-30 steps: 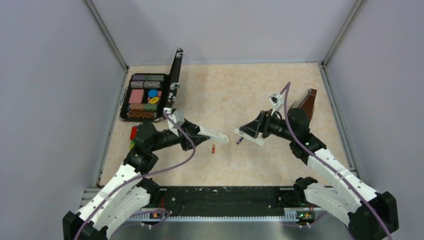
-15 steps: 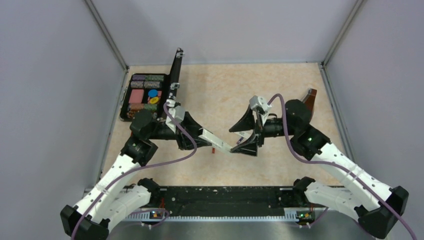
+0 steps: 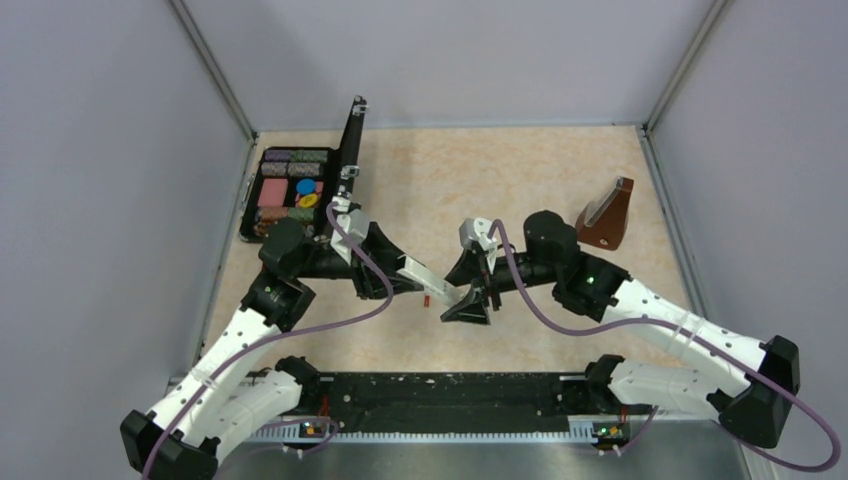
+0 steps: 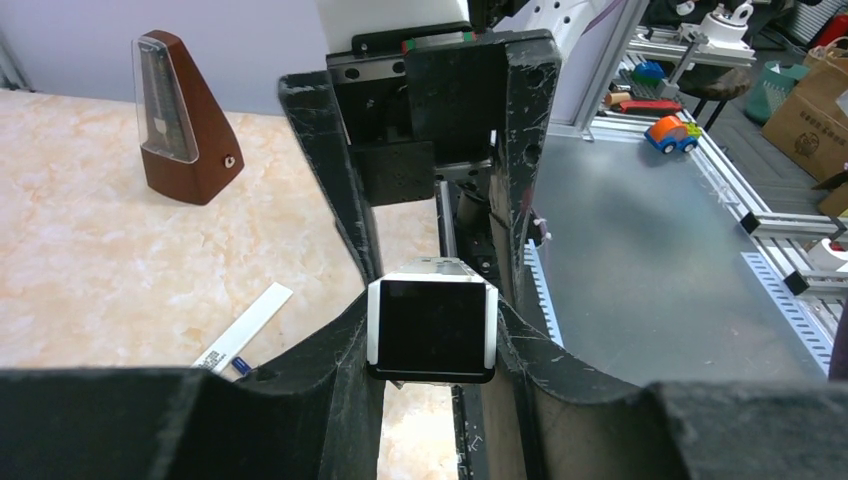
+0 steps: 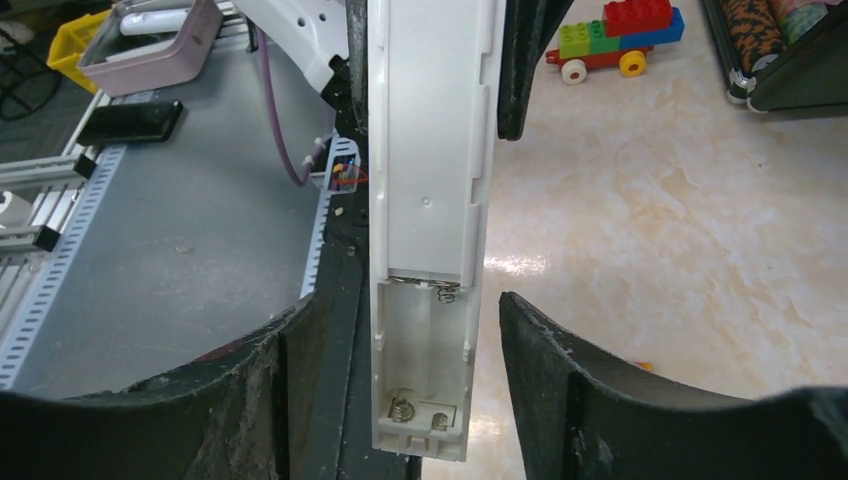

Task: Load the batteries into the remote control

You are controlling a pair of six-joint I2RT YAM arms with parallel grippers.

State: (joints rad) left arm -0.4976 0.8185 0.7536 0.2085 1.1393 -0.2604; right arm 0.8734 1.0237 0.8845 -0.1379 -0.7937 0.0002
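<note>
**A:** Which arm has the remote?

**B:** The left tool (image 3: 398, 272). It is clamped narrow on one end of the remote control (image 3: 440, 282), so the rest of the white bar sticks out past its tip, above the desk (image 3: 450, 180), reaching to the right tool (image 3: 470, 290).

**A:** Why hold it out like that?

**B:** I'd say to offer the battery bay (image 5: 425, 360) to the other arm. The cover is off, the bay faces the right wrist camera, and its springs are bare. Nothing is loaded.

**A:** Is the right tool gripping it too?

**B:** It doesn't look so. Its fingers (image 5: 545, 380) stand fairly wide on either side of the remote's free end, with a sliver of gap on each side. It carries nothing. I read that as lining up or steadying.

**A:** Where are the batteries?

**B:** The red battery (image 3: 427, 299) lies on the desk just beside the remote, between the two tools. I can't place the purple one for sure. In the left wrist view a small dark thing (image 4: 238, 368) lies at the end of a white strip (image 4: 248, 325), probably the cover, on the desk below the right tool.

**A:** What does the next move call for?

**B:** The right tool would need to close on the remote's free end. The left's firm hold should keep the remote steady for that.
</note>
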